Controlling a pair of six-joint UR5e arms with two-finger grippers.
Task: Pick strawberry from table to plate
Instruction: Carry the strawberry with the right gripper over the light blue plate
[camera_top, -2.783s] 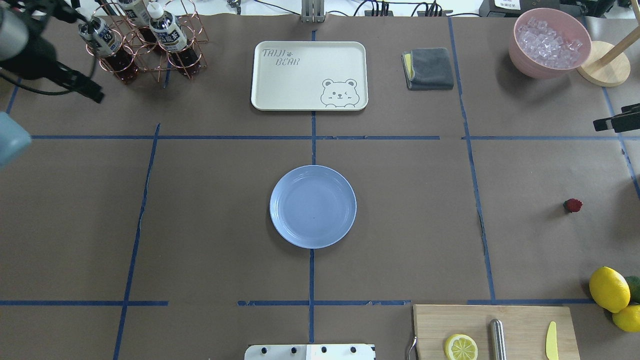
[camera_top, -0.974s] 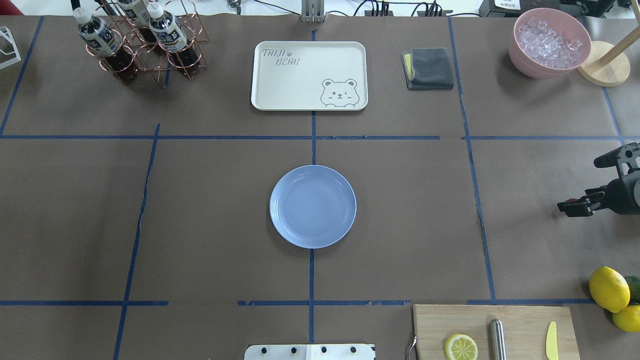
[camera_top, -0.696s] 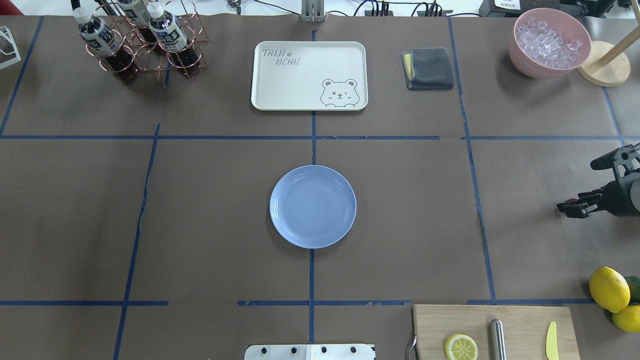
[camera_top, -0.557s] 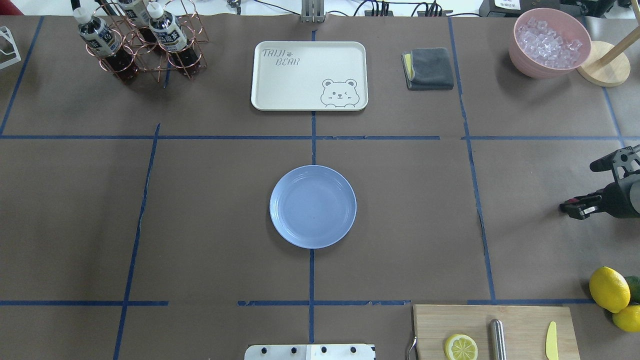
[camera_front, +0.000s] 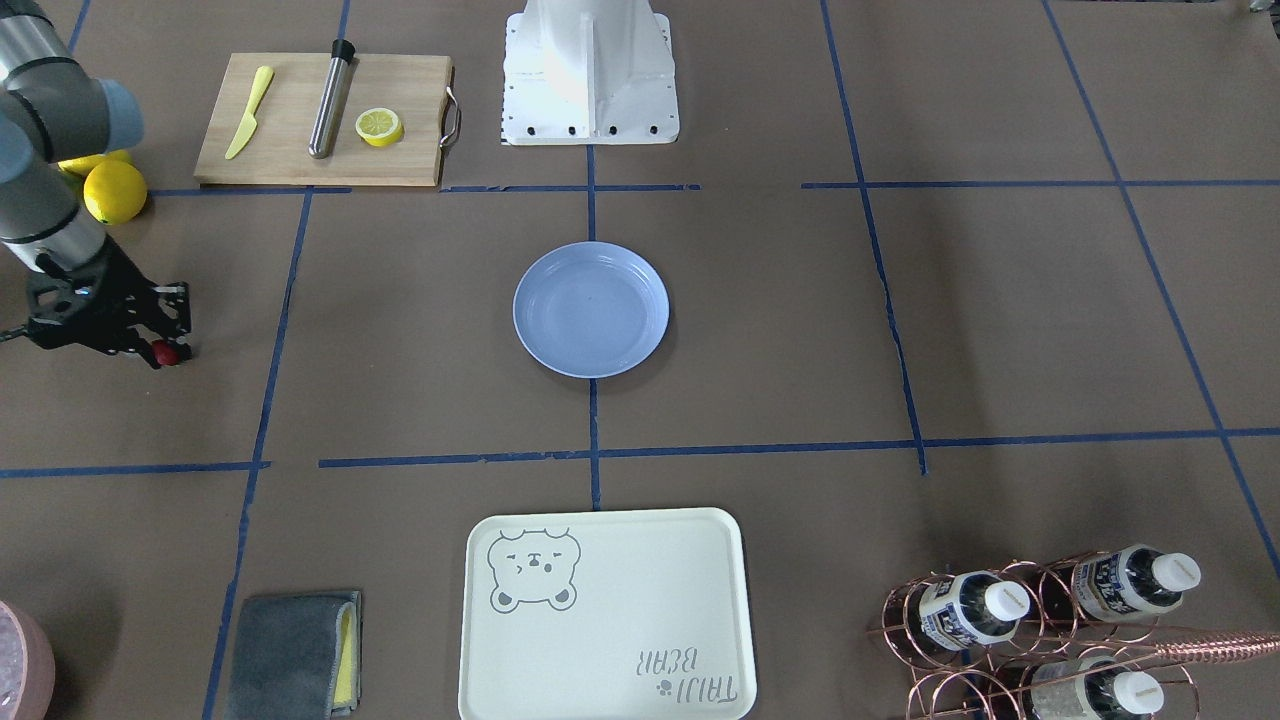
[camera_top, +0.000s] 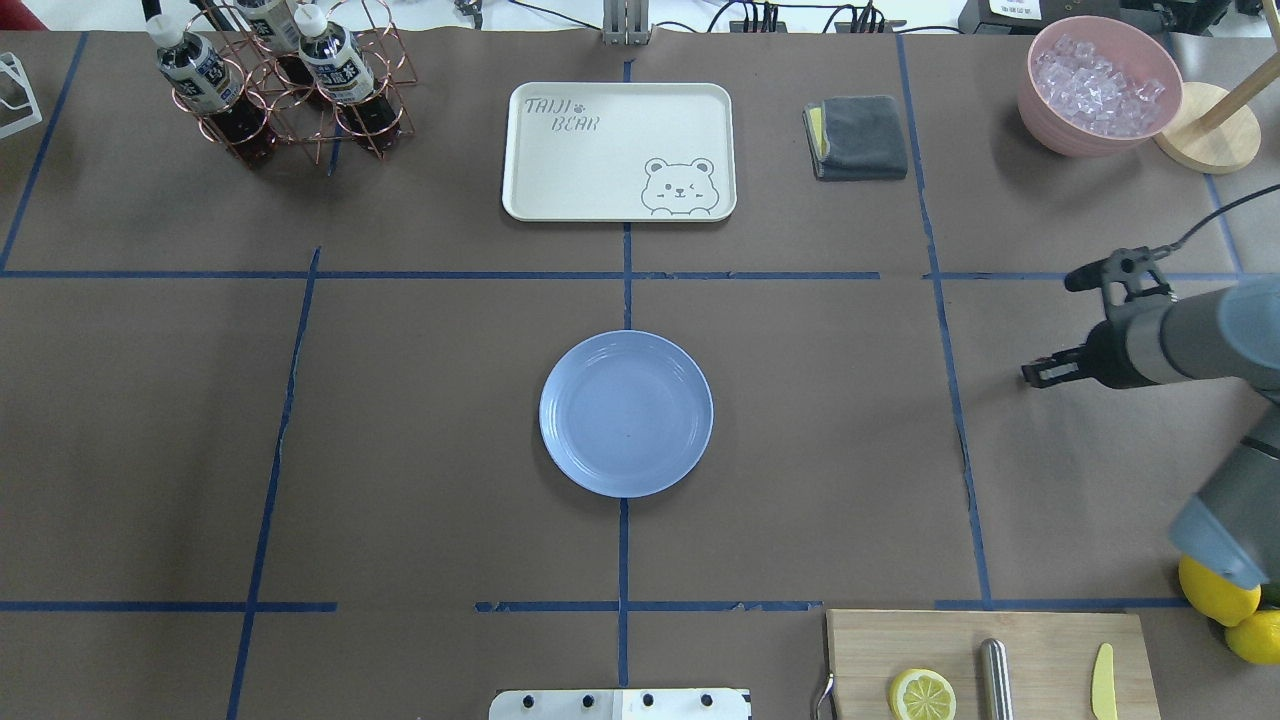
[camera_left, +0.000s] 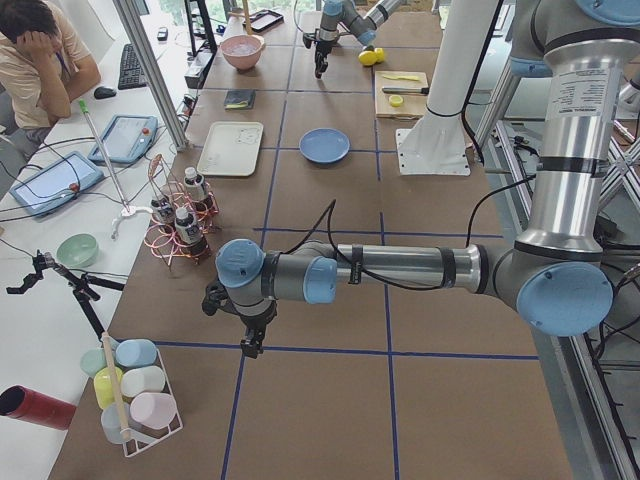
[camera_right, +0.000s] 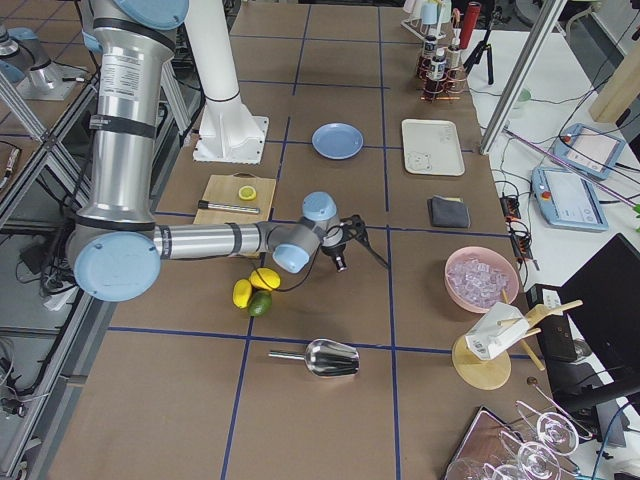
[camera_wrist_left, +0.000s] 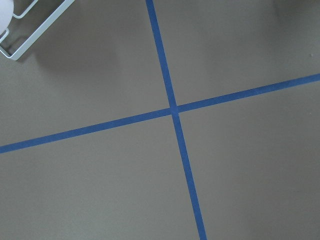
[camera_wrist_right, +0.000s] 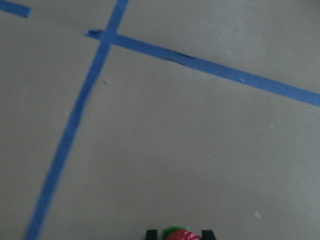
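My right gripper is shut on the small dark-red strawberry, held just above the brown table. In the right wrist view the strawberry shows red with a green end between the two black fingertips at the bottom edge. In the overhead view the right gripper hangs well right of the light-blue plate, past a blue tape line. The plate has nothing on it. My left gripper shows only in the exterior left view, low over the table far from the plate; whether it is open or shut I cannot tell.
A cutting board with a lemon half, a steel tool and a yellow knife lies at the near right, with whole lemons beside it. At the far side stand a cream bear tray, a grey cloth, a pink ice bowl and a bottle rack.
The strawberry lay on the table at first; my right gripper came down over it, shut on it, and has now carried it left toward the plate. The left arm left the overhead view.
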